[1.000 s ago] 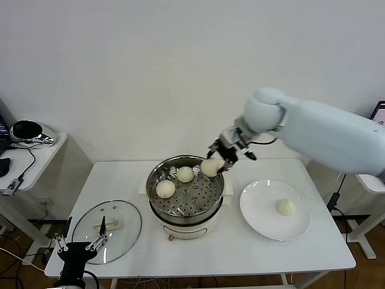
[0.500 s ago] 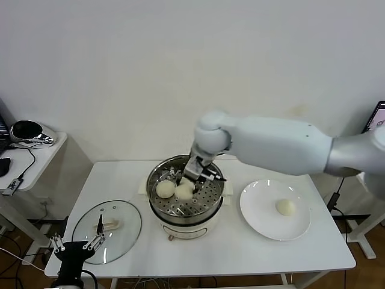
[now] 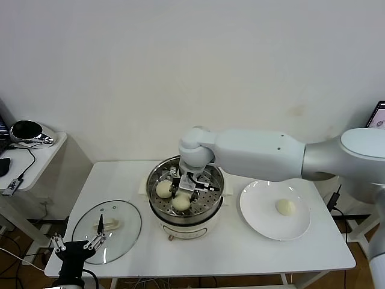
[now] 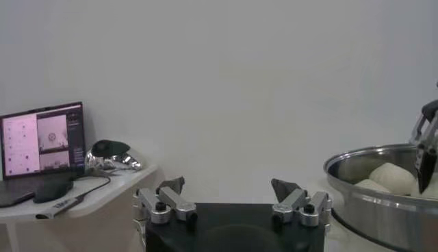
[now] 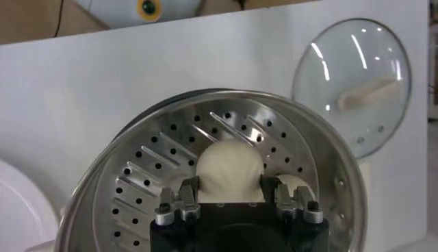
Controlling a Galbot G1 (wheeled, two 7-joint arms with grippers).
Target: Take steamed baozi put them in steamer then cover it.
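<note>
The right gripper (image 3: 183, 191) sits low in the steamer (image 3: 157, 173) at frame centre, fingers clamped on a bun (image 3: 181, 201). It probably touches the tray; releasing could roll it against the neighbouring bun (image 3: 163, 189).

The steamer (image 3: 186, 198) stands mid-table (image 3: 240, 247). The cover (image 3: 106, 223) lies to its left, the plate (image 3: 264, 217) to its right, bearing one baozi (image 3: 286, 207). Three baozi (image 3: 163, 189) show in the steamer; the right gripper (image 3: 185, 185) is above the nearest one (image 3: 181, 202). The left gripper (image 3: 77, 245) sits at the table's front-left edge.
</note>
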